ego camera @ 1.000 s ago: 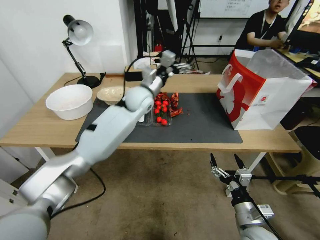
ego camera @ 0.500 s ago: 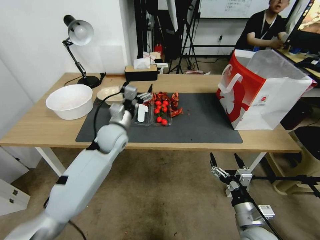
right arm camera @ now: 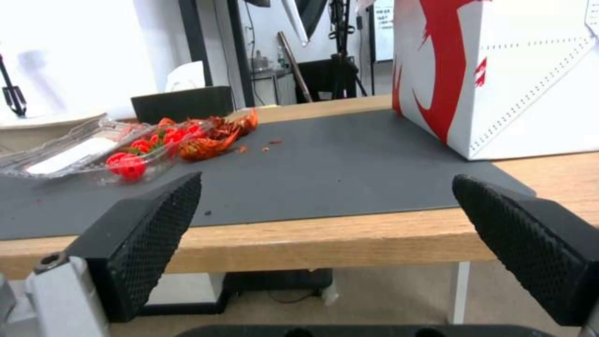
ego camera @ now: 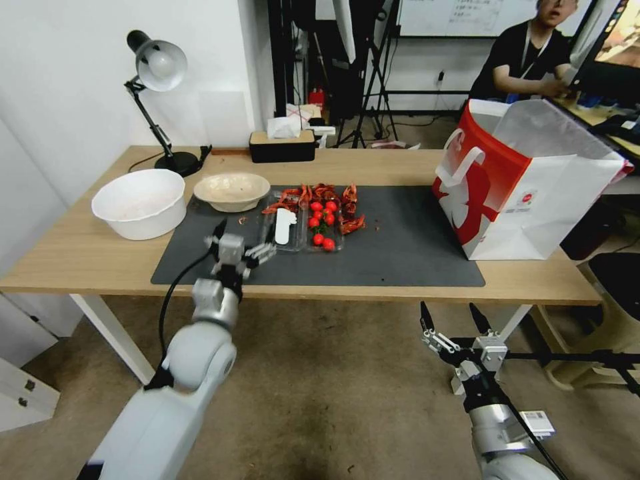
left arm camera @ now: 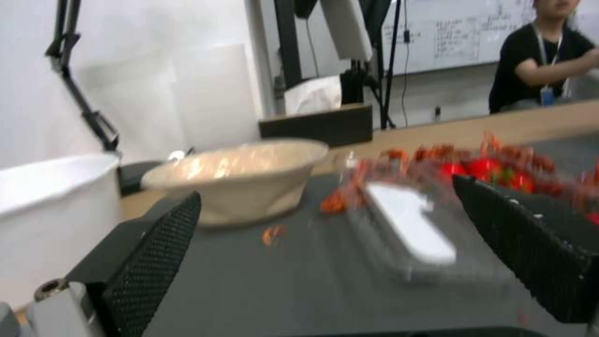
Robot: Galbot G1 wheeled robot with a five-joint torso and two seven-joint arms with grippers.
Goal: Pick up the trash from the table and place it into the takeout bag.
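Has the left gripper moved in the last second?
Yes. The left gripper has pulled back from beyond the far side of the mat to its near edge, open and empty, just short of the clear tray.

Just beyond the spread-fingered left pincer (ego camera: 241, 243), a clear plastic tray (ego camera: 293, 230) lies flat on the dark mat (ego camera: 400, 253), holding a white strip and red cherry tomatoes (ego camera: 321, 223); red crayfish shells (ego camera: 333, 200) are heaped at its far side. Beyond that pincer and to its left sits a shallow beige bowl (ego camera: 231, 191), upright. The takeout bag (ego camera: 527, 183), white with a red front, stands open on the light-wood surface (ego camera: 87, 257), well off to the pincer's right
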